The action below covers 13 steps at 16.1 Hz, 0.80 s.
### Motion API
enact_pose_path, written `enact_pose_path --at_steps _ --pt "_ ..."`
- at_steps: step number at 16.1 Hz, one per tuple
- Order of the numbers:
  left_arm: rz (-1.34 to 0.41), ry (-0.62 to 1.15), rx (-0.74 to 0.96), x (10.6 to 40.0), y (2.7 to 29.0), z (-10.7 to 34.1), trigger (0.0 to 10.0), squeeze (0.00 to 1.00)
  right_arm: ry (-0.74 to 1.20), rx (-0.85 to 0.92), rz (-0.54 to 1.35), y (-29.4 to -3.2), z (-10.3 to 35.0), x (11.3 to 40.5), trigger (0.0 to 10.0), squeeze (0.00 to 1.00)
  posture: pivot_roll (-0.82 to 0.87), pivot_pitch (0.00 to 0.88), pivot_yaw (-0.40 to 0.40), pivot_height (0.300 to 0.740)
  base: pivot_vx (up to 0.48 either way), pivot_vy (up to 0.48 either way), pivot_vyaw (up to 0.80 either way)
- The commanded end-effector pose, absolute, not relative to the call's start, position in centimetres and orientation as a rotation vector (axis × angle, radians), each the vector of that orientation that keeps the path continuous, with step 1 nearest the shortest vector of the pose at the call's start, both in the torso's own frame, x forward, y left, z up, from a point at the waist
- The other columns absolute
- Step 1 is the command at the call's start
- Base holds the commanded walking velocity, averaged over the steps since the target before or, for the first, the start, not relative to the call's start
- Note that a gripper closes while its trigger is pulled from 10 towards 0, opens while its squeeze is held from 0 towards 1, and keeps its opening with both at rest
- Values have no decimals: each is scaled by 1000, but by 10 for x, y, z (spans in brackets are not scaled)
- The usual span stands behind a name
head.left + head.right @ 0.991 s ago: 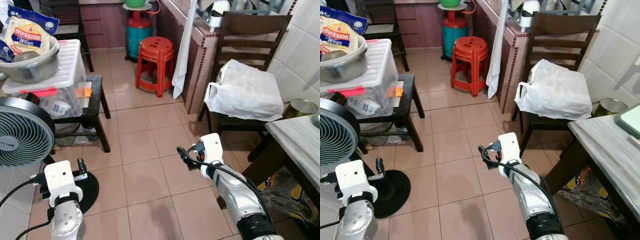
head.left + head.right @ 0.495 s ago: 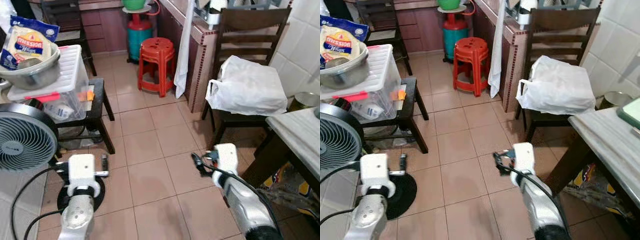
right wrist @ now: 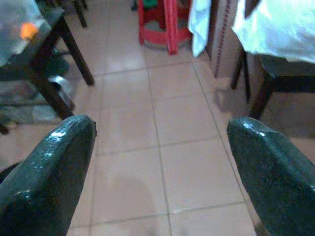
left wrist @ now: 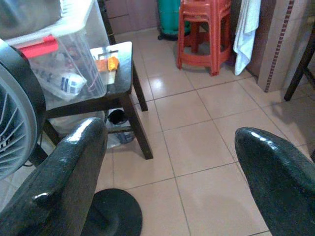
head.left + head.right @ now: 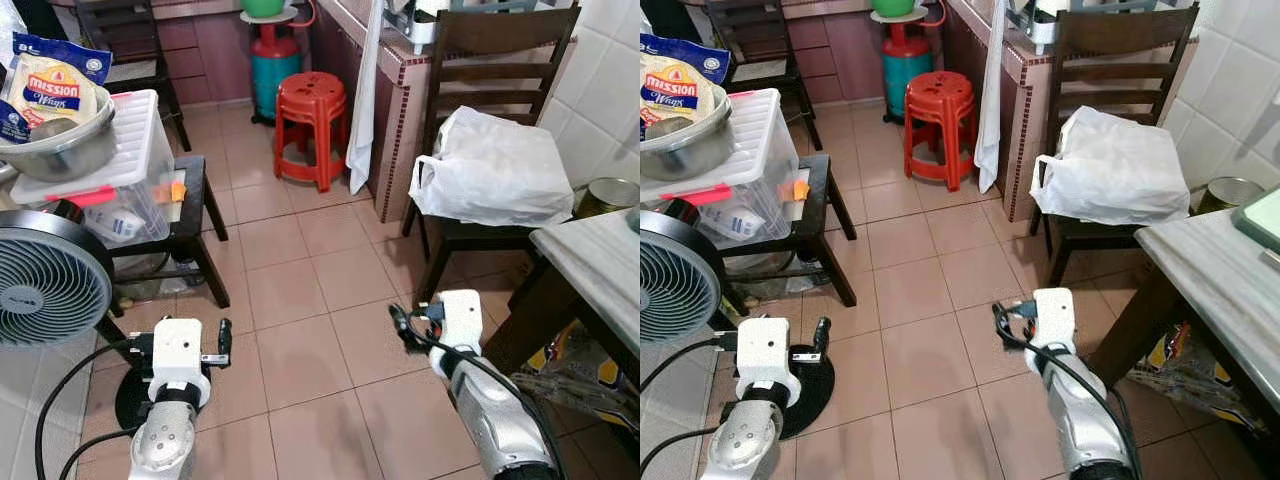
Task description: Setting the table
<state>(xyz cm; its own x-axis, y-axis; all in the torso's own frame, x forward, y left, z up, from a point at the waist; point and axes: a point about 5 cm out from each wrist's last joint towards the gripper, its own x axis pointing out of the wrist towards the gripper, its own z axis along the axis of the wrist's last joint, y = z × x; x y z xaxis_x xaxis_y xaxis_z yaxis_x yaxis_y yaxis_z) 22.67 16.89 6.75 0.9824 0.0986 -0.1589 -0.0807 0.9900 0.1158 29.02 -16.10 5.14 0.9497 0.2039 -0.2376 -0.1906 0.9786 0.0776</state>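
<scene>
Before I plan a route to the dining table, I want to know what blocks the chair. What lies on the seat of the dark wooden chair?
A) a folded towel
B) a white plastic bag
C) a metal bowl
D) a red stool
B: a white plastic bag sits on the seat of the dark wooden chair, while the metal bowl rests on the clear storage box further left.

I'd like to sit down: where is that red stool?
The red stool stands on the tiled floor ahead, in front of the green gas cylinder, beside the white towel hanging from the counter.
</scene>
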Motion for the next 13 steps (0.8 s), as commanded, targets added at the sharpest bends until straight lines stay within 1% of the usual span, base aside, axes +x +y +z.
enact_pose_path --at_steps 1,2,3,4,5,6,9,11,13 --pt "100 159 111 227 170 67 10000 0 222 11 190 -162 57 293 10000 0 -40 71 8 740 0 0 0" --pt "113 158 119 226 170 67 10000 0 263 9 211 -162 54 294 10000 0 -16 75 -6 740 0 0 0" --pt "132 154 98 225 173 69 10000 0 242 41 271 -160 59 294 10000 0 -15 86 -12 740 0 0 0" --pt "142 161 111 223 176 66 10000 0 236 -3 290 -157 59 294 10000 0 -9 81 -17 740 0 0 0" --pt "151 168 104 222 177 65 10000 0 264 13 281 -157 57 295 10000 0 4 90 -17 740 0 0 0" --pt "168 174 84 221 178 64 10000 0 272 43 281 -157 56 296 10000 0 11 88 -16 740 0 0 -763" --pt "182 181 63 219 180 63 10000 0 287 45 292 -150 53 297 10000 0 15 86 6 740 0 0 -752" --pt "144 169 85 219 179 63 10000 0 286 56 291 -147 53 297 10000 0 9 84 21 740 0 0 -734" --pt "132 178 52 221 178 61 10000 0 294 50 290 -147 51 296 10000 0 0 84 26 740 0 0 -716"
